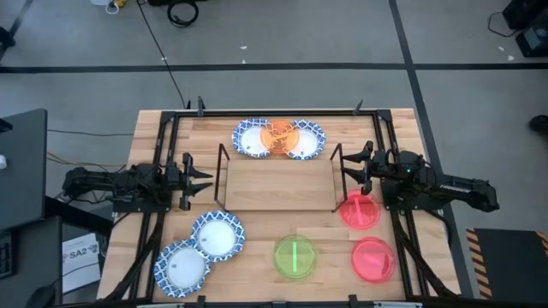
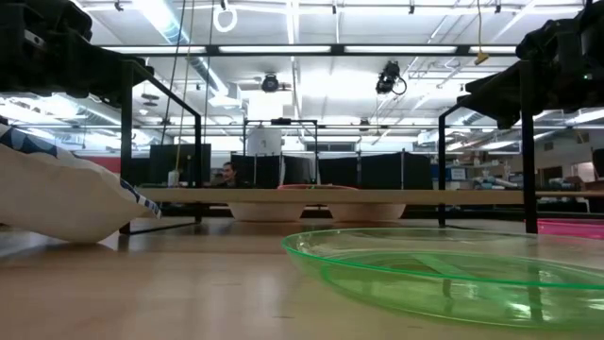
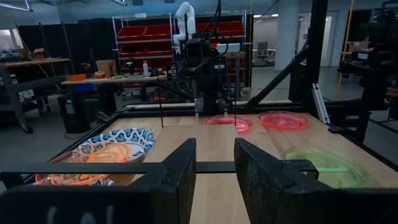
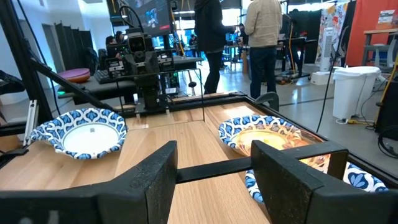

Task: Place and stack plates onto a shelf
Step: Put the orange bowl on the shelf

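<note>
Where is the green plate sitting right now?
In the high view the green plate lies on the tabletop near the front edge, just in front of the shelf, between the blue-rimmed plates and a red-pink plate.

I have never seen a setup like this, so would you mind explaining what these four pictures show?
It is a robot with two dark arms at a wooden table. One picture looks straight down, one sits level with the tabletop, and two come from cameras on the wrists. The left gripper and right gripper wait open at either end of the shelf, holding nothing. No plate is on the shelf. Around it lie an orange plate overlapping two blue-rimmed ones, two more blue-rimmed plates, a green plate and two red plates.
</note>
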Motion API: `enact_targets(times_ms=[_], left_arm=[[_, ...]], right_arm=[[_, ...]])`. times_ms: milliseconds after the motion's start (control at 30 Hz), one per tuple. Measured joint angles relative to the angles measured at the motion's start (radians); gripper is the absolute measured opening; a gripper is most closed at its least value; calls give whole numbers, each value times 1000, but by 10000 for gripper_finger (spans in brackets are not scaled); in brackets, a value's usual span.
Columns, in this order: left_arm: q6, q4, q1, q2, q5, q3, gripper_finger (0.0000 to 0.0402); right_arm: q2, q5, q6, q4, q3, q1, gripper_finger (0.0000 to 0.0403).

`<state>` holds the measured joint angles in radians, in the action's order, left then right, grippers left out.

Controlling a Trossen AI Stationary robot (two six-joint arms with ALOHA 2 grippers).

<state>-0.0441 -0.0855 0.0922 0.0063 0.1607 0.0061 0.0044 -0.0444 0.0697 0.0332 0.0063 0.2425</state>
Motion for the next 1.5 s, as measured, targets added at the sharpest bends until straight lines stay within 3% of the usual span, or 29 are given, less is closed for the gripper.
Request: enact_targets(times_ms=[300,767,1000,1200,1500], left_arm=[[0,0,0,0,0,0,117],[0,0,0,0,0,0,117],[0,0,0,0,0,0,117],[0,0,0,0,0,0,117],[0,0,0,0,0,0,117]], right_arm=[[0,25,-2,48,0,0,242],[0,48,36,48,0,0,394],[0,45,153,75,0,0,387],[0,44,200,196,2,0,382],[14,120,201,199,127,0,382]])
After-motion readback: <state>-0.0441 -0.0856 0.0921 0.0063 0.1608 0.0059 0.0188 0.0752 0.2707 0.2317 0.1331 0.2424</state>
